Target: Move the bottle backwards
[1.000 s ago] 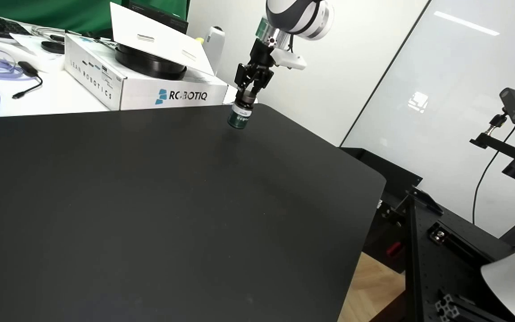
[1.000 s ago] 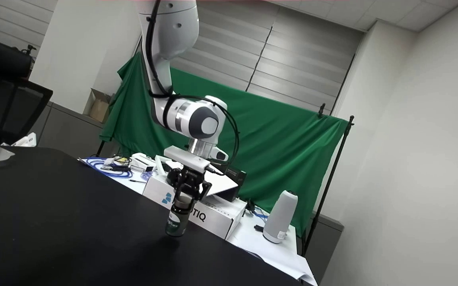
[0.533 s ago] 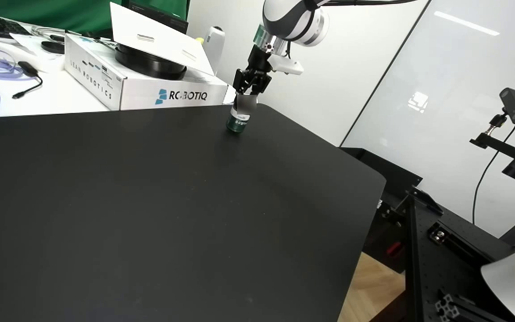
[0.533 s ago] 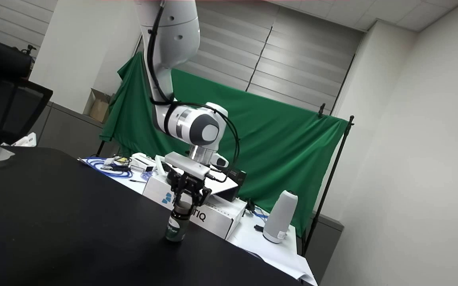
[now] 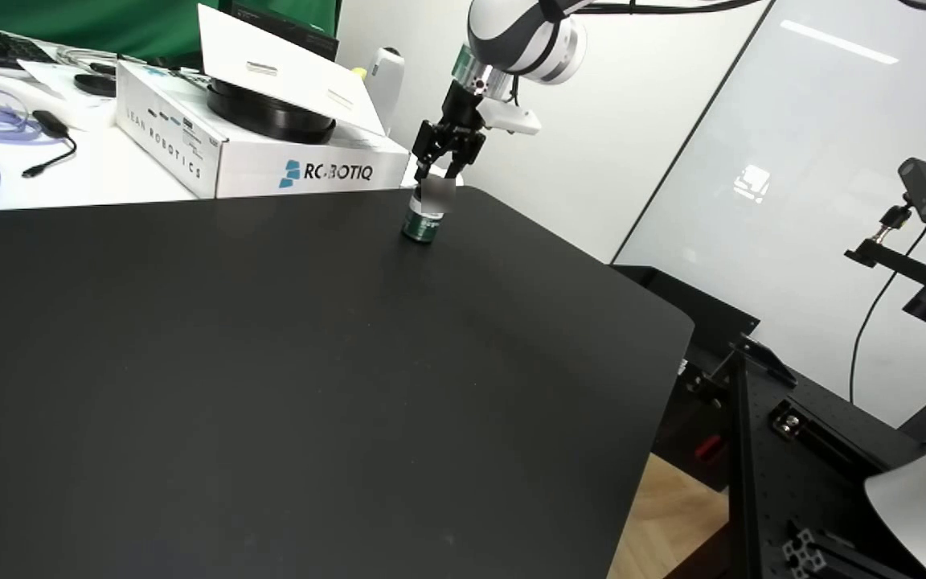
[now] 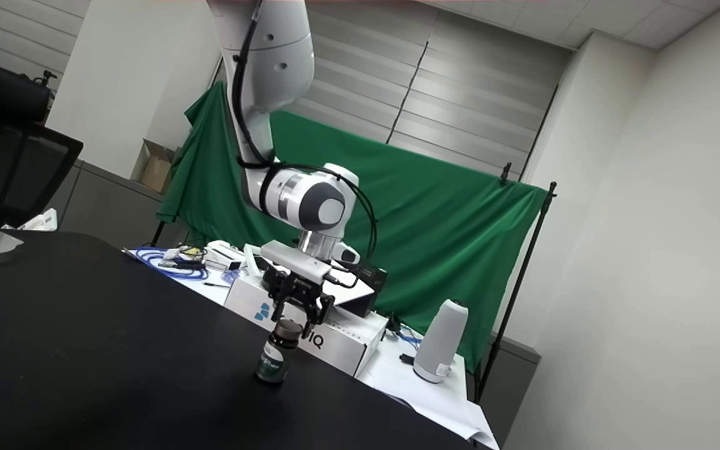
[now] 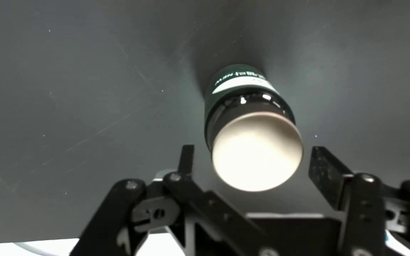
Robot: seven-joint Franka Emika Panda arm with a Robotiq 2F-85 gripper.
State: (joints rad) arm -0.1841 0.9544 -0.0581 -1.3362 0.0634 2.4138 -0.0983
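Note:
The small dark bottle (image 5: 420, 225) with a green and white label stands upright on the black table near its far edge. The bottle also shows in an exterior view (image 6: 274, 359), with its dull cap up. In the wrist view the bottle's pale cap (image 7: 258, 156) lies between the fingers, with a gap on each side. My gripper (image 7: 252, 147) is open around the cap and holds nothing. In an exterior view the gripper (image 6: 291, 327) has one finger on each side of the cap. A blurred patch covers the cap in an exterior view.
The black table (image 5: 310, 362) has its far edge just behind the bottle. Beyond it, a white Robotiq box (image 5: 310, 170) with a white panel (image 5: 286, 68) on it stands on a white table. A white rounded device (image 6: 441, 340) stands there too. A wall is close to the arm.
The bottle was held in the gripper a little above the table. It has come down and slightly left onto the table, and the fingers have opened away from the cap.

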